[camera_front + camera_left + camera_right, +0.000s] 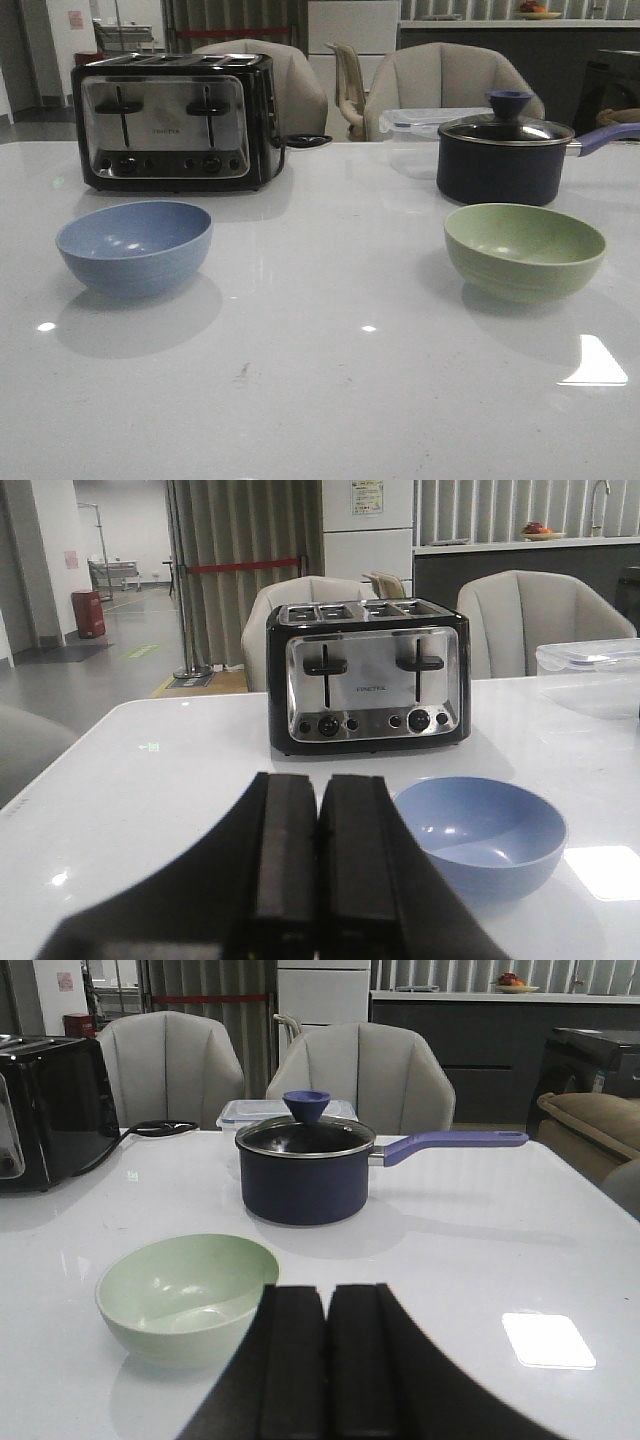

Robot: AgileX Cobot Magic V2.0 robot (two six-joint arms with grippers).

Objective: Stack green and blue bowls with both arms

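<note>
On your white bench, the blue bowl sits upright on your left side and the green bowl upright on your right, well apart from each other with bare surface between them. Both bowls are hollow side up and hold nothing.

Behind the blue bowl stands a chrome and black toaster, its four slots up and its two levers facing you, its black cord trailing off toward the middle of the bench. Behind the green bowl stands a dark saucepan with a glass lid, a blue knob and a blue handle pointing away to your right. A clear plastic box lies just behind the saucepan. Grey chairs are drawn up at the far edge.

Neither arm shows in the front view. Your left wrist camera finds the left tool with its two black fingers pressed together, gripping nothing, the blue bowl just beside them and the toaster beyond it. Your right wrist camera finds the right tool likewise pressed together and gripping nothing, the green bowl just beside its fingers and the saucepan beyond. Neither tool touches its bowl.
</note>
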